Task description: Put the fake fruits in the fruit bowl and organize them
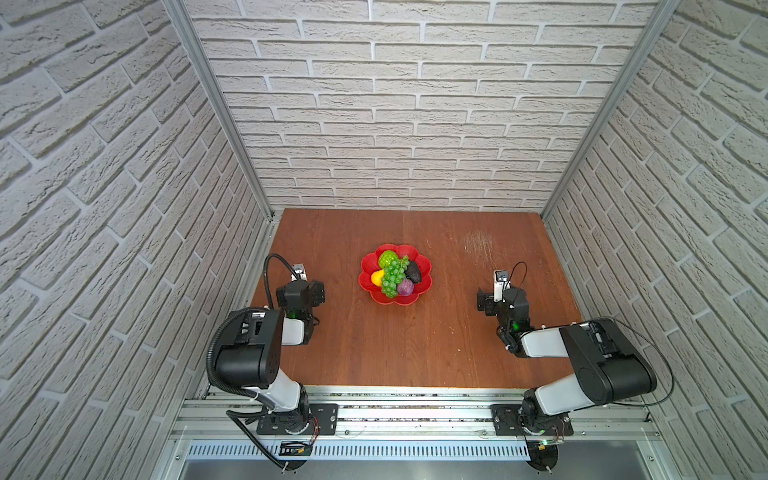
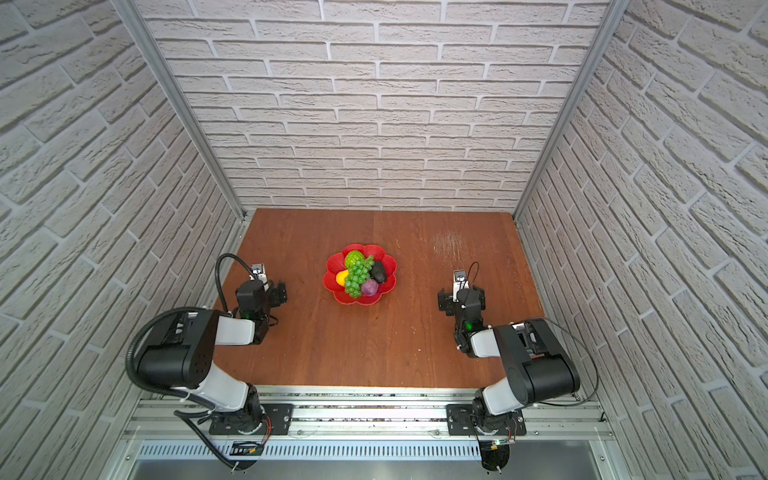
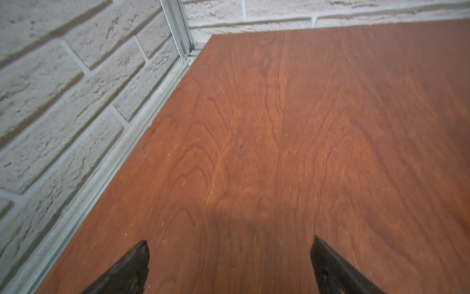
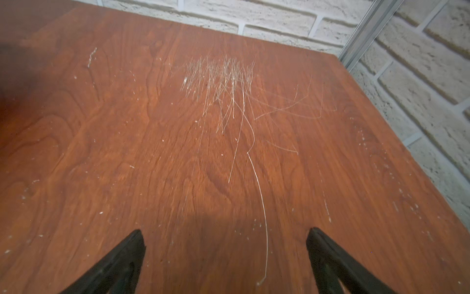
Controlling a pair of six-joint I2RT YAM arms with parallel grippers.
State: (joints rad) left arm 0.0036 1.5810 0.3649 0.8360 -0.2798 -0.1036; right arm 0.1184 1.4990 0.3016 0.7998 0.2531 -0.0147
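One wooden desk (image 1: 415, 340) carries everything. Left gripper (image 3: 229, 244) near its left edge and right gripper (image 4: 223, 233) near its right edge both gape, empty. Mid-desk, the fruit bowl (image 1: 368, 266) holds grape bunch (image 1: 392, 276), bumpy green ball (image 1: 386, 258), avocado (image 1: 414, 272), purple fruit (image 1: 406, 286) and lemon (image 1: 377, 277).

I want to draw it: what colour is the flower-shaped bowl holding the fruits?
The fruit bowl is glossy red, seen best in a top view.

Your L arm (image 1: 249, 353) and R arm (image 1: 602, 365) sit folded w/ elbows bent, one each side, well apart. L gripper (image 3: 229, 241) has jaws spread wide, empty. R gripper (image 4: 225, 230) same: wide apart, empty.
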